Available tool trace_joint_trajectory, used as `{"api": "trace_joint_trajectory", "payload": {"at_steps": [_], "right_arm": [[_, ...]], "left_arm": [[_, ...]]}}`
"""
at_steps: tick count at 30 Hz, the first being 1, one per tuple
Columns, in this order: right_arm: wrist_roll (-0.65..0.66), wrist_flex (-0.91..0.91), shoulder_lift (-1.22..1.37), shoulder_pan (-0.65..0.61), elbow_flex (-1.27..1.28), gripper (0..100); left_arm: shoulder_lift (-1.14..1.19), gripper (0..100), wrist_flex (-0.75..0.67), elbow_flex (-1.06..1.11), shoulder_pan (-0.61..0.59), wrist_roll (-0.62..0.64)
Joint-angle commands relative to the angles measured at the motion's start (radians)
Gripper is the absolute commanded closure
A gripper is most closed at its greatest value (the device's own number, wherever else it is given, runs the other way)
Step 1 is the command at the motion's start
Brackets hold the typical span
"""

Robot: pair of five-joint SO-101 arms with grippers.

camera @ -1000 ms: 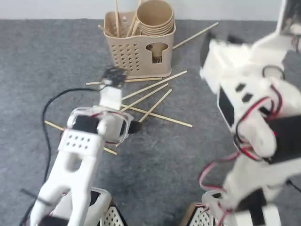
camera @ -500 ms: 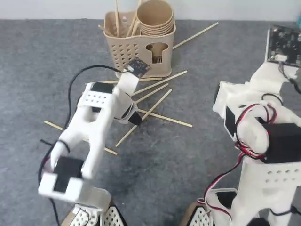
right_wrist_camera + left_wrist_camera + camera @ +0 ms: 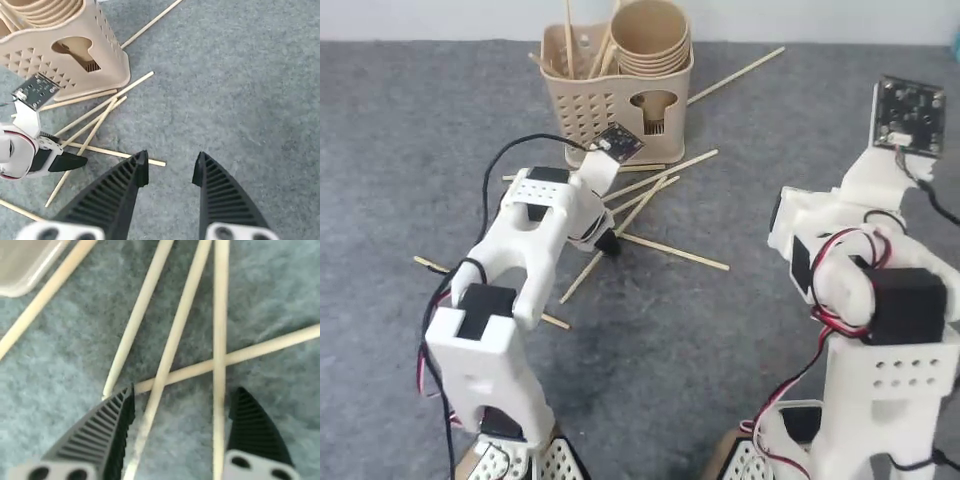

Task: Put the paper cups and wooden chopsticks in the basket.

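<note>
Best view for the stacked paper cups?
High view: the stacked brown paper cups stand mouth-up in the beige perforated plastic basket. Right wrist view catches their rims at its edge; left wrist view faces wooden chopsticks.

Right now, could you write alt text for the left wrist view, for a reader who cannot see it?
The left gripper is open, its black ribbed fingers straddling two wooden chopsticks on grey carpet. More chopsticks cross and lie beside them.
</note>
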Motion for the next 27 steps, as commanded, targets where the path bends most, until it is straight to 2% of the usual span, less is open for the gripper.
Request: {"api": "trace_joint_trajectory", "payload": {"at_steps": [1, 5, 12, 17, 22, 25, 27], "right_arm": [[0.025, -0.084, -0.071, 0.008, 0.069, 84.0], [0.025, -0.150, -0.154, 0.008, 0.167, 84.0], [0.025, -0.226, -0.283, 0.008, 0.311, 84.0], [0.020, -0.216, -0.295, 0.001, 0.402, 84.0], [0.025, -0.242, -0.295, -0.001, 0.529, 84.0], [0.032, -0.265, -0.295, -0.016, 0.612, 84.0], [0.083, -0.288, -0.294, -0.056, 0.680, 84.0]], "left_arm": [[-0.005, 83, -0.012, -0.054, 0.021, -0.006], [0.000, 100, 0.038, -0.054, 0.055, -0.006], [0.003, 99, 0.226, -0.048, 0.118, -0.006], [-0.009, 99, 0.285, -0.059, 0.143, 0.000], [-0.009, 99, 0.351, -0.151, 0.130, 0.061], [-0.009, 99, 0.450, -0.242, 0.123, 0.069], [-0.009, 99, 0.520, -0.314, 0.121, 0.069]]}}
